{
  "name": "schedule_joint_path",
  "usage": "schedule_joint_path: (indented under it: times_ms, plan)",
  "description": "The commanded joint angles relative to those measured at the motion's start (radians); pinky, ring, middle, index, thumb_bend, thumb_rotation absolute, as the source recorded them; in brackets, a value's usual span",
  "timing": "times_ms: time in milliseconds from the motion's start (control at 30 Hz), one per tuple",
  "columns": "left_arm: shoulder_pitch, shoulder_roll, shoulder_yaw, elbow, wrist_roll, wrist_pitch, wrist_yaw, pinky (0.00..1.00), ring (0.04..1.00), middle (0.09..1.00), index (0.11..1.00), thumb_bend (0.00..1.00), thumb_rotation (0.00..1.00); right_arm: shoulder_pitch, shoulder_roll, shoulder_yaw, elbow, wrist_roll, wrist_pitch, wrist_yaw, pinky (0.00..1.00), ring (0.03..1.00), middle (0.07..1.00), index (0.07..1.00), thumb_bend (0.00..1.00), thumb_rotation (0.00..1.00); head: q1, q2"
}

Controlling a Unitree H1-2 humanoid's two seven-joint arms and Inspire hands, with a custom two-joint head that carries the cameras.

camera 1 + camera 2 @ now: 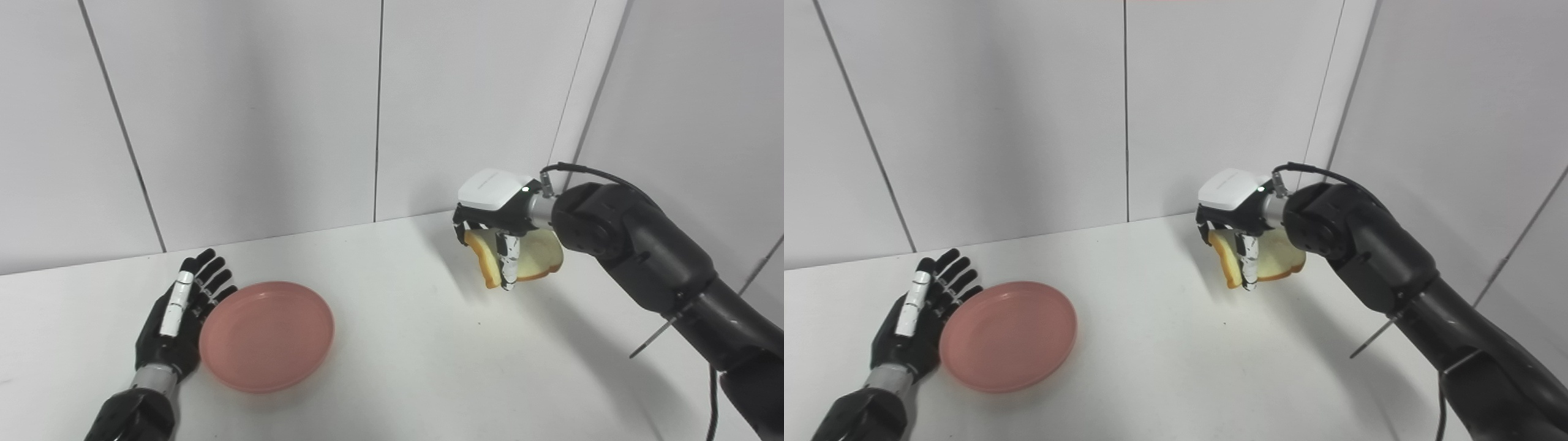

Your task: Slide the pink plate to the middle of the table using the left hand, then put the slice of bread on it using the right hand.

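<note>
We are seeing the white table with the pink plate lying flat at about its middle. The left hand is resting on the table just beside the plate's left rim, palm turned toward it, fingers stretched out and apart, grasping nothing; the fingers are reaching past the plate's far left edge and seem to be touching the rim, though we cannot tell for sure.

Over on the right, the right hand is hanging above the table near the back corner, well apart from the plate. It is grasping the slice of bread, with the fingers curling down over the near face of the slice and the white back of the hand facing up. The bread is tilting, its brown crust edge pointing down and toward the left, and its pale crumb is showing behind the fingers. The slice is clear of the table surface, and its shadow is falling on the table below and beside it. The right forearm is coming in from the lower right corner.
</note>
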Motion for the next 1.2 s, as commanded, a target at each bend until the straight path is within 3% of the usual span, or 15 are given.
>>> schedule_joint_path:
  times_ms: [0, 67, 233, 300, 567, 700, 867, 1000, 1167]
  plan:
    - [-0.015, -0.009, -0.009, 0.016, 0.016, -0.001, 0.017, 0.82, 0.876, 0.867, 0.798, 0.77, 0.64, -0.077, 0.003, -0.006, -0.030, -0.006, -0.030, 0.009, 0.35, 0.423, 0.493, 0.478, 0.53, 0.00, 0.024, -0.001]
    - [-0.018, -0.017, -0.008, 0.021, 0.017, -0.006, 0.018, 0.82, 0.875, 0.869, 0.797, 0.77, 0.63, -0.097, 0.027, 0.001, -0.038, 0.001, -0.029, 0.025, 0.31, 0.385, 0.466, 0.497, 0.53, 0.00, 0.053, -0.001]
    - [-0.030, -0.044, -0.018, 0.046, 0.037, -0.035, 0.038, 0.80, 0.861, 0.860, 0.786, 0.76, 0.63, -0.127, 0.073, 0.020, -0.028, -0.003, -0.049, 0.036, 0.34, 0.410, 0.500, 0.473, 0.53, 0.00, 0.124, -0.002]
    - [-0.037, -0.059, -0.022, 0.059, 0.047, -0.049, 0.048, 0.79, 0.852, 0.857, 0.782, 0.77, 0.63, -0.132, 0.099, 0.027, -0.016, -0.001, -0.062, 0.024, 0.29, 0.352, 0.443, 0.501, 0.53, 0.00, 0.160, -0.006]
    - [-0.060, -0.101, -0.032, 0.108, 0.071, -0.086, 0.083, 0.79, 0.844, 0.844, 0.783, 0.82, 0.64, -0.149, 0.194, 0.051, 0.058, 0.006, -0.144, -0.029, 0.33, 0.402, 0.447, 0.513, 0.53, 0.00, 0.272, -0.015]
    - [-0.075, -0.111, -0.029, 0.152, 0.080, -0.109, 0.102, 0.79, 0.836, 0.831, 0.774, 0.83, 0.64, -0.174, 0.273, 0.075, 0.114, 0.000, -0.174, -0.064, 0.35, 0.419, 0.471, 0.500, 0.53, 0.00, 0.324, -0.019]
    - [-0.080, -0.112, -0.025, 0.176, 0.084, -0.130, 0.109, 0.78, 0.828, 0.826, 0.769, 0.84, 0.65, -0.197, 0.335, 0.102, 0.158, -0.002, -0.210, -0.088, 0.32, 0.383, 0.464, 0.499, 0.53, 0.00, 0.344, -0.020]
    - [-0.079, -0.114, -0.021, 0.185, 0.083, -0.150, 0.113, 0.77, 0.823, 0.820, 0.766, 0.84, 0.64, -0.205, 0.397, 0.122, 0.171, -0.003, -0.182, -0.065, 0.30, 0.376, 0.464, 0.498, 0.53, 0.00, 0.359, -0.021]
    - [-0.074, -0.116, -0.016, 0.181, 0.073, -0.153, 0.105, 0.76, 0.828, 0.828, 0.762, 0.84, 0.65, -0.208, 0.444, 0.145, 0.200, -0.038, -0.192, -0.093, 0.28, 0.342, 0.450, 0.506, 0.53, 0.00, 0.365, -0.020]
